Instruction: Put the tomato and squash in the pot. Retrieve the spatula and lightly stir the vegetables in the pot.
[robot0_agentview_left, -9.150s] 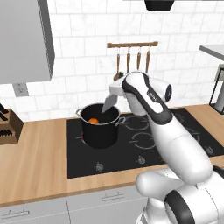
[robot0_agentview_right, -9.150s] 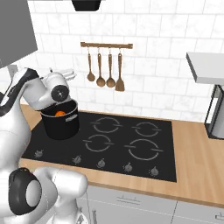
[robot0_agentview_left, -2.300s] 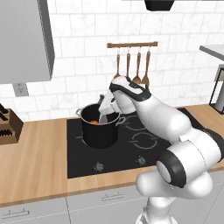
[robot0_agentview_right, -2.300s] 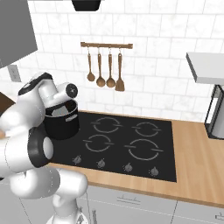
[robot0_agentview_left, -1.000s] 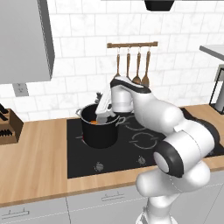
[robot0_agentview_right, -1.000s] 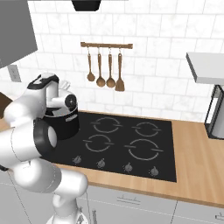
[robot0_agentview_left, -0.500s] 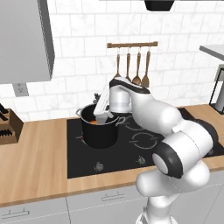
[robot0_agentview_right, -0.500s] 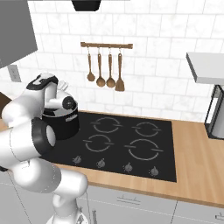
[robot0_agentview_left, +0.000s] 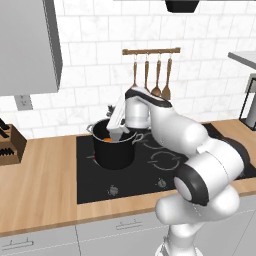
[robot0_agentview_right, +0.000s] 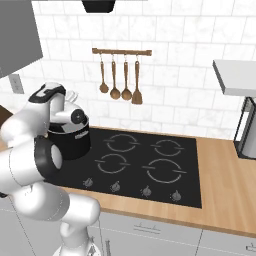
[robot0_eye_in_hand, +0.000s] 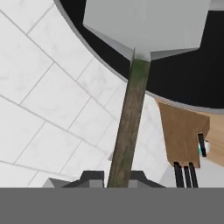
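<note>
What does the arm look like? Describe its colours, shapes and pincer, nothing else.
The arm is glossy white, built of rounded, bulbous segments with dark bands at the joints. A black cap tops the wrist in the right base view. The pincer ends in two small dark angular fingertips. No cables or markings are visible.

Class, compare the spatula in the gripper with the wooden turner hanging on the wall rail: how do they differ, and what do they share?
The spatula has a light-grey metal blade; the wooden turner is brown throughout. The spatula is clamped in the shut gripper, blade lowered at the pot; the turner hangs free from the rail. The spatula leans tilted; the turner hangs straight down. Both pair a flat blade with a slim straight handle.
</note>
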